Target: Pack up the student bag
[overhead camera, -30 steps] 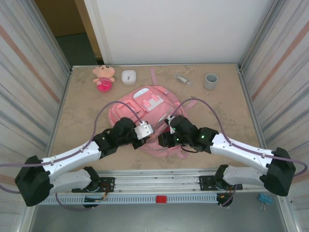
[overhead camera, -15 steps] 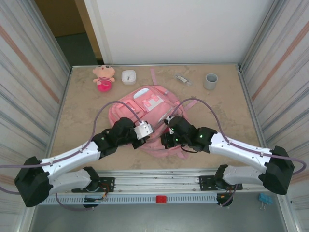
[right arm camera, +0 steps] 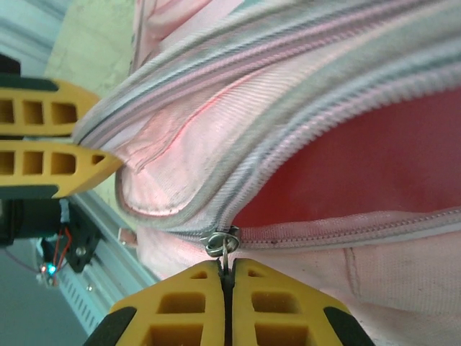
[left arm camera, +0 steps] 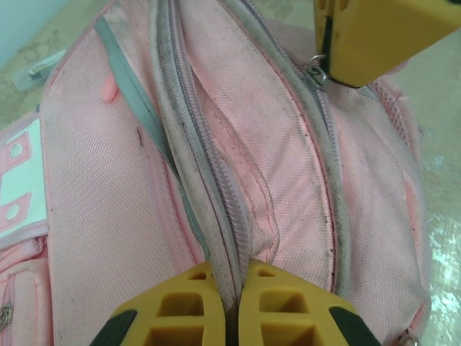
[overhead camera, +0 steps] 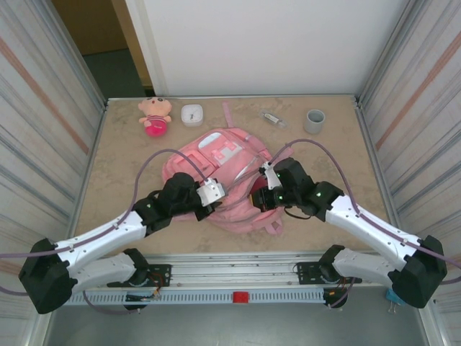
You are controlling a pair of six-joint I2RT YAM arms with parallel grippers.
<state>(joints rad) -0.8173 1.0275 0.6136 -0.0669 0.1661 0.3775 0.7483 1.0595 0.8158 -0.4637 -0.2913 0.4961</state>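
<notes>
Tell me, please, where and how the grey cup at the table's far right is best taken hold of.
Probably by the rim of the grey cup, from straight above. It stands upright with its mouth open upward, so its wall can be pinched, and it stands apart from its neighbours.

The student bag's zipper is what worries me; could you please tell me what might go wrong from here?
The right gripper pinches only the small metal zipper pull, which may slip out. The left gripper grips just a thin seam of the student bag, so the bag could drag. Loose lining nearby might snag.
</notes>
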